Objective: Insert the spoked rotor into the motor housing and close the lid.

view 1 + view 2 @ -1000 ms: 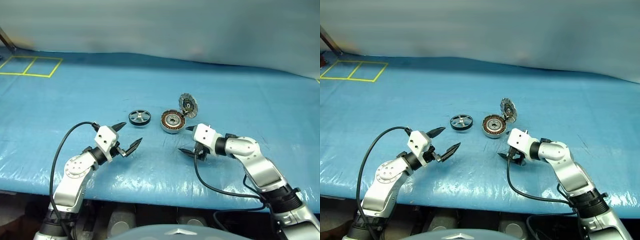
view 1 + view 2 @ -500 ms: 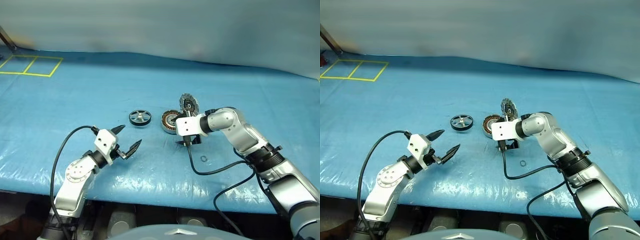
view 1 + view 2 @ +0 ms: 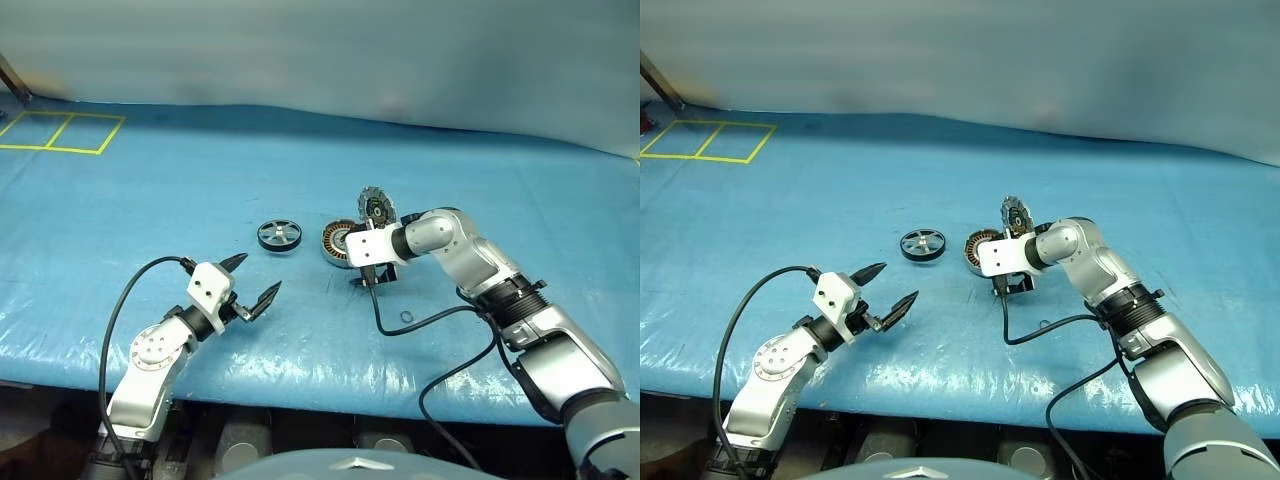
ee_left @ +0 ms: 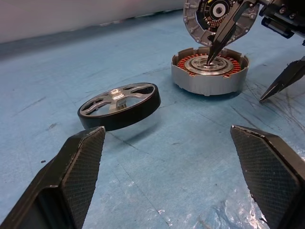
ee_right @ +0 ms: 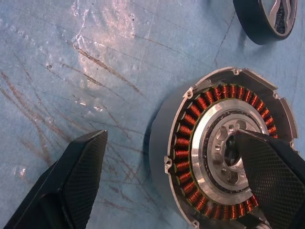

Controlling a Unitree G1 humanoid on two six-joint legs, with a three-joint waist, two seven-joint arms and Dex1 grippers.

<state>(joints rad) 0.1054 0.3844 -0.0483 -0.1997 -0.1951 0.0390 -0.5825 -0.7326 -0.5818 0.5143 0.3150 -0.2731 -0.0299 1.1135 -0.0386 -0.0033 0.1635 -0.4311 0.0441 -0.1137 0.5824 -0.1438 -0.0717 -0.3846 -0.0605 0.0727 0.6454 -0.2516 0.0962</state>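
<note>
**A:** Your right arm swung in a lot over the last second. It was low beside the motor housing, now the right gripper (image 3: 364, 272) hangs over the motor housing (image 3: 340, 243), pointing down at it. The left one barely budged.

**B:** Jaws?

**A:** Both spread wide, nothing in either. On the right, one fingertip (image 4: 213, 51) pokes down at the silver centre of the housing while the other finger sits outside the wall, over the blue sheet (image 3: 150, 190). Can't tell if that tip actually touches. Your left gripper (image 3: 252, 281) sits nearer the front edge of the sheet, fingers apart, aimed toward the parts.

**B:** Where's the rotor?

**A:** The spoked rotor (image 3: 279, 235) lies tilted on the sheet, roughly mid-sheet, just left of the housing but not touching it. The lid (image 3: 377, 209) stands upright on the housing's far rim, dark ribbed face toward you. A small ring (image 3: 408, 318) lies on the sheet by the right arm's cable (image 3: 385, 318).
</note>
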